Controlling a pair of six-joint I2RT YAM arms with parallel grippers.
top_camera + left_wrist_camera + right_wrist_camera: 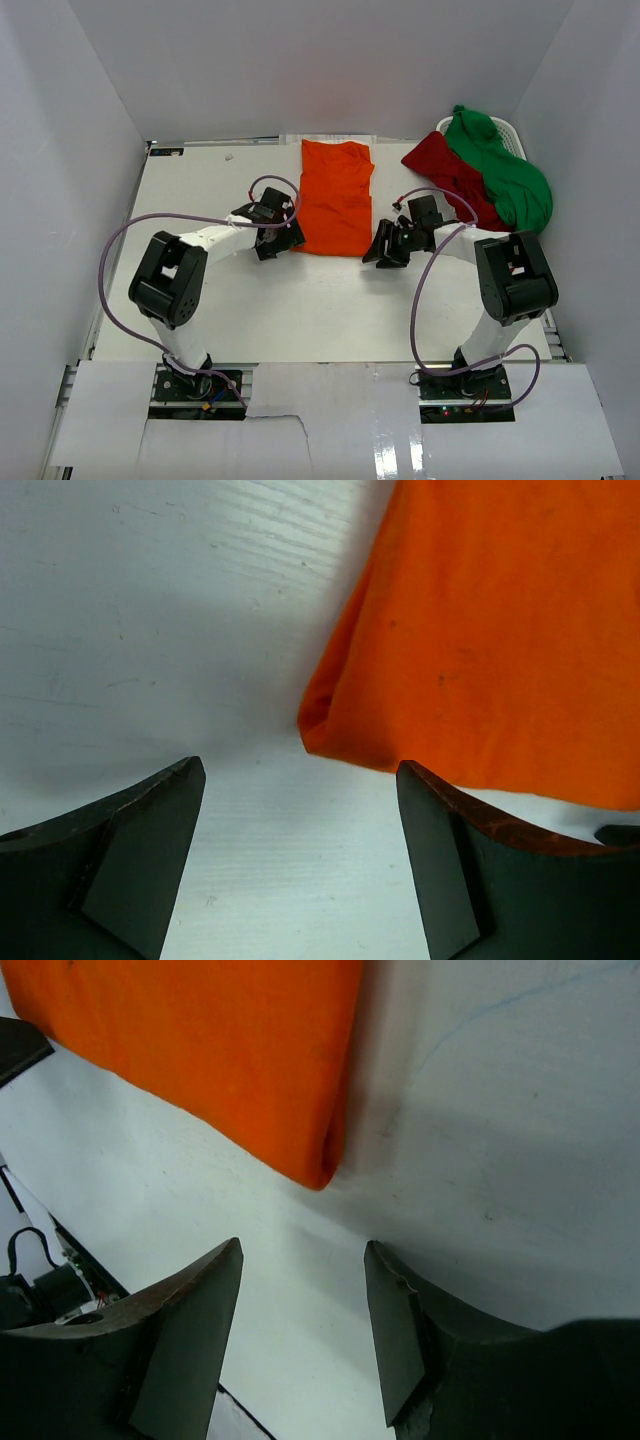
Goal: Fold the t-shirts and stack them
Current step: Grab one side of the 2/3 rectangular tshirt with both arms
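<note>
Top external view is showing the orange shirt (337,198) lying partly folded. Left hand (288,243) and right hand (381,254) are gaping apart, holding nothing. Next is probably folding the orange shirt further.

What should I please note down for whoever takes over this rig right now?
Grippers: left gripper open and empty, by the near left corner of the orange t-shirt; right gripper open and empty, by its near right corner.
Things: orange t-shirt partly folded flat mid-table; dark red t-shirt and green t-shirt crumpled together at the far right, green partly over red.
Done: orange partly folded.
Left: finish folding orange, fold red and green, stack all three.
</note>
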